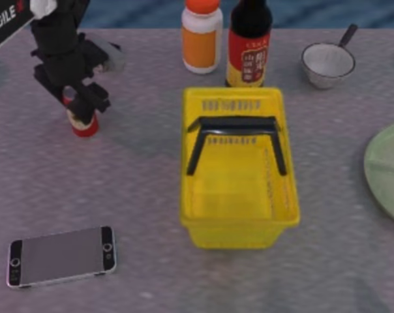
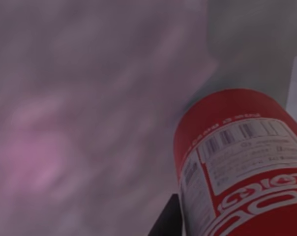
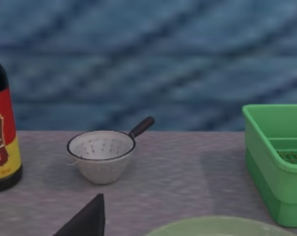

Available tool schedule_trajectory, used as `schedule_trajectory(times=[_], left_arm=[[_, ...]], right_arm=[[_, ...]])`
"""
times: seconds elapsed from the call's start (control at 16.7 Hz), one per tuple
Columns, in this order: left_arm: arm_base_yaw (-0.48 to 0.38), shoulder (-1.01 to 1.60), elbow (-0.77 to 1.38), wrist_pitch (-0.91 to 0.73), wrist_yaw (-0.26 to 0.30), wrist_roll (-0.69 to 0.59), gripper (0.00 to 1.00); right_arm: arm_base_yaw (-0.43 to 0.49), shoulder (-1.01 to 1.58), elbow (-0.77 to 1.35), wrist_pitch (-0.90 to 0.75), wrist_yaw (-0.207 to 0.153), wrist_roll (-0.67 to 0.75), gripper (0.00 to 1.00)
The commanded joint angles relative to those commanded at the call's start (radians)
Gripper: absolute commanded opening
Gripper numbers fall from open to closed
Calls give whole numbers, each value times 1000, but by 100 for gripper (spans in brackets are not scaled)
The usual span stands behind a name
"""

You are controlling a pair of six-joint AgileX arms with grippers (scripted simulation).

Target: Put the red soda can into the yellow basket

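The red soda can (image 1: 85, 124) stands upright on the table at the far left, well to the left of the yellow basket (image 1: 239, 225). My left gripper (image 1: 79, 104) reaches down over the can's top and is shut on it. In the left wrist view the red soda can (image 2: 242, 162) fills the near corner, with one dark finger (image 2: 169, 219) pressed against its side. The basket is empty and its dark grey handle (image 1: 236, 124) stands raised across it. My right gripper (image 3: 148, 232) is out of the top view; only one black fingertip (image 3: 89, 219) shows, set wide of centre.
Behind the basket stand a white bottle with orange label (image 1: 201, 36) and a dark bottle with red label (image 1: 249, 42). A small white strainer (image 1: 327, 64) is at the back right. A pale green plate (image 1: 387, 171) lies at the right edge, a phone (image 1: 61, 255) at the front left, and a green tray (image 3: 279, 157) is in the right wrist view.
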Motion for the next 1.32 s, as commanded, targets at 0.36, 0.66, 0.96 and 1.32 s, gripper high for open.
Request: schedule_trajectory(times=[0.36,0.66,0.96,1.32], left_arm=[[-18,-24,-96,213,152,-70,0],[-51,-101,-272,630,424,-194,0],[-88,-218,-496,1191,752,-347,0],[-126,-359,-763,1772,1104,-522,0]], right_arm=[[0,0,0,0,0,0,100],[0,0,0,0,0,0,100],[0,0,0,0,0,0,100],[0,0,0,0,0,0,100]])
